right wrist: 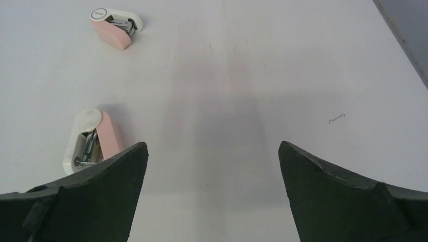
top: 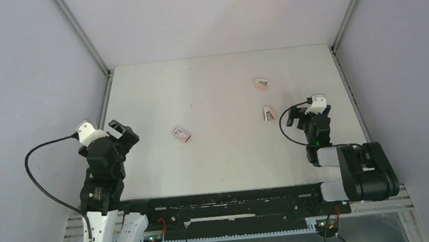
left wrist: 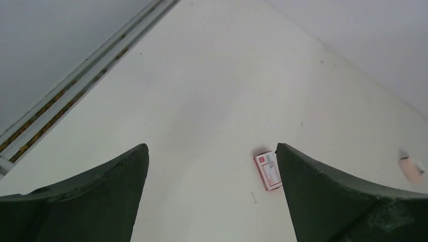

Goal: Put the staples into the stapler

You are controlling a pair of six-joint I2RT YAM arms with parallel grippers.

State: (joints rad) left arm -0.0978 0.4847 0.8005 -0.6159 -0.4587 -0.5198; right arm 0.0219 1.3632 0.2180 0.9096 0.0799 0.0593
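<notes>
Both pairs of fingers apart, empty. Staple box (top: 181, 134) lies flat on the tabletop (top: 216, 97), right of my left fingers (top: 121, 131), which are nearer it; its long axis runs roughly along their reach. Near stapler (right wrist: 93, 141) sits just left of my right fingers (top: 310, 116).

Both arms read mostly black on my feed. The left arm (top: 103, 166) has a white cap and white lower struts; the right arm (top: 354, 173) has pale grey joint covers. A black cable (top: 26, 164) loops off each. The fingers (left wrist: 96, 199) are dark, blunt wedges.
</notes>
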